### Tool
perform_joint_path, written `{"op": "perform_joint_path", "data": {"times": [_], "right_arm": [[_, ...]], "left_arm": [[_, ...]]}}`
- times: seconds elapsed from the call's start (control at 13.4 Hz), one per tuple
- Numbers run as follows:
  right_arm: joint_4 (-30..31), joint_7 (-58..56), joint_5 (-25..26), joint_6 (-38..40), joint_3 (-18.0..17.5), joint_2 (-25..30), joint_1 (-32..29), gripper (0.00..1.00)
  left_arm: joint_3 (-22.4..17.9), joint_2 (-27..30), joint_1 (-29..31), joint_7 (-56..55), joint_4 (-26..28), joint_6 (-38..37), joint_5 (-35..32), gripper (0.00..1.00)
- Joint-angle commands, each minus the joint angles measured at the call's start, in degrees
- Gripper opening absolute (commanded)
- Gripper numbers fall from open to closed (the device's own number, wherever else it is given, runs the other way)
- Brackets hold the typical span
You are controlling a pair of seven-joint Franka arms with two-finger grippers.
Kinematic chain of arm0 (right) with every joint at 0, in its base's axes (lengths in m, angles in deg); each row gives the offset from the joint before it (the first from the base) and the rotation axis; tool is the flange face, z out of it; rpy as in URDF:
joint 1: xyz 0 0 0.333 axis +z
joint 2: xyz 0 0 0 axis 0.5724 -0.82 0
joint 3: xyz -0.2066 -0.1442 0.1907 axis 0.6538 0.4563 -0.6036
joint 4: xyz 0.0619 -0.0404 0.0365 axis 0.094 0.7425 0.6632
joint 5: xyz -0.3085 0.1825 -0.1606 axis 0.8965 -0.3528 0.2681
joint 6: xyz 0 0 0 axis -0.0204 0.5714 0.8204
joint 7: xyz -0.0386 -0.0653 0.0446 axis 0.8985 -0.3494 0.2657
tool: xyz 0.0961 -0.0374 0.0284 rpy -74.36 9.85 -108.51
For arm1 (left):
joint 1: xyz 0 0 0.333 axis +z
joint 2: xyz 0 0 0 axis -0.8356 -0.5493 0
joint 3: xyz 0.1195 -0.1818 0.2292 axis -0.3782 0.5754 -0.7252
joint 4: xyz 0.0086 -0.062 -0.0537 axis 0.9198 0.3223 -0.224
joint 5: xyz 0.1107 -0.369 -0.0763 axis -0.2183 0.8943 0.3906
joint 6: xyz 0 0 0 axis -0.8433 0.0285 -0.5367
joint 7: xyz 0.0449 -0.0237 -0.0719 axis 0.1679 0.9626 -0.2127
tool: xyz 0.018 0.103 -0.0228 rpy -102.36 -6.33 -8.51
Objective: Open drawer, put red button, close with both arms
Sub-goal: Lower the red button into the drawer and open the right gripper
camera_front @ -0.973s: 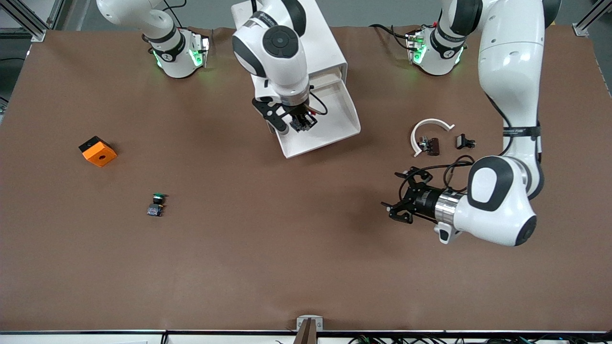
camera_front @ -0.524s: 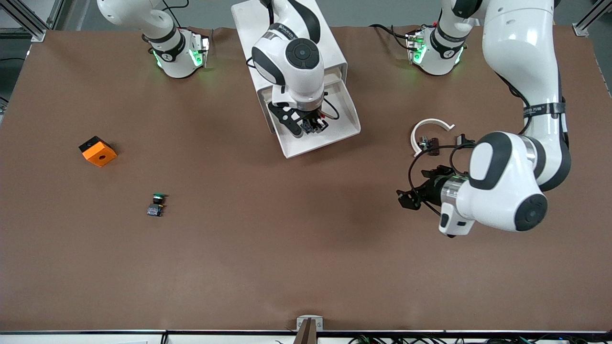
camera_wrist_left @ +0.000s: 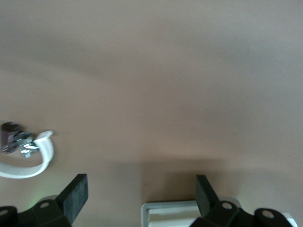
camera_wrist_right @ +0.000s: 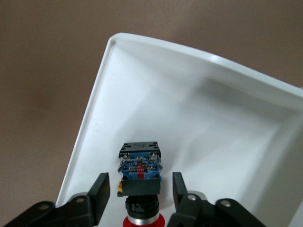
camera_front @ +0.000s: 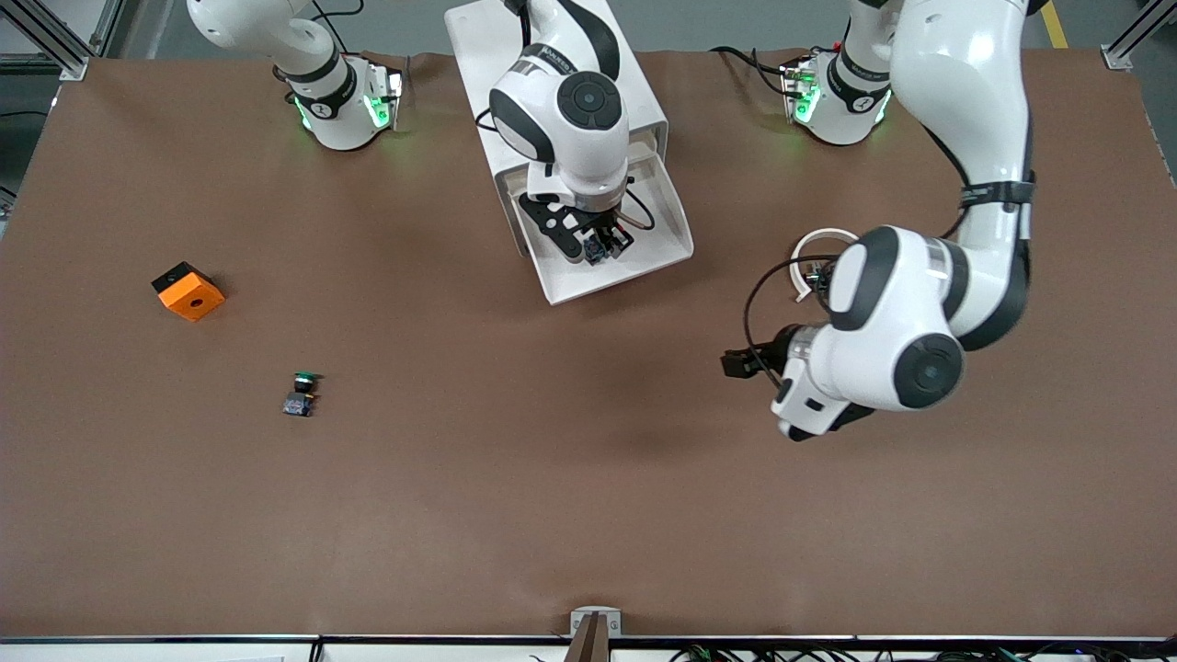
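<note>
The drawer (camera_front: pixel 664 213) stands pulled out of the white cabinet (camera_front: pixel 634 97), its front toward the front camera. My right gripper (camera_front: pixel 602 246) is down inside it, open. The red button (camera_wrist_right: pixel 140 176) lies on the drawer floor (camera_wrist_right: pixel 199 132) between the fingers, with a gap on each side; its red cap points toward the wrist and its dark body toward the drawer's front corner. Toward the left arm's end of the table, my left gripper (camera_front: pixel 736 363) hangs open and empty above bare brown table. Between its fingers (camera_wrist_left: pixel 75 191) the tabletop and the edge of something white show.
A white ring (camera_front: pixel 818 241) with small dark parts (camera_wrist_left: pixel 12 137) lies beside the left arm's elbow. A green-capped switch (camera_front: pixel 302 391) and an orange box (camera_front: pixel 188 291) sit toward the right arm's end of the table.
My right gripper has opened off the red button, which now rests in the drawer. The left arm has swung round, carrying its open gripper slightly toward the table's middle.
</note>
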Motion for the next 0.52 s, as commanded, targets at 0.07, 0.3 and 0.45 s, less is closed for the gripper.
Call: {"op": "perform_joint_path", "data": {"times": [0.07, 0.3, 0.45], "right_arm": [[-3.7, -1.3, 1.7, 2.7, 0.9, -0.3, -0.2, 1.0], [-10.0, -10.3, 0.9, 12.8, 1.0, 0.8, -4.4, 1.0], [-13.7, -17.3, 0.8, 19.4, 0.9, 2.2, -8.6, 1.0]], "left_arm": [[5.9, 11.3, -0.7, -0.2, 21.3, 15.1, -1.4, 1.0], [7.5, 12.5, -2.2, -1.9, 24.9, 17.2, -0.7, 1.0], [10.1, 14.7, -2.4, -2.3, 29.9, 22.1, 0.6, 1.0]]}}
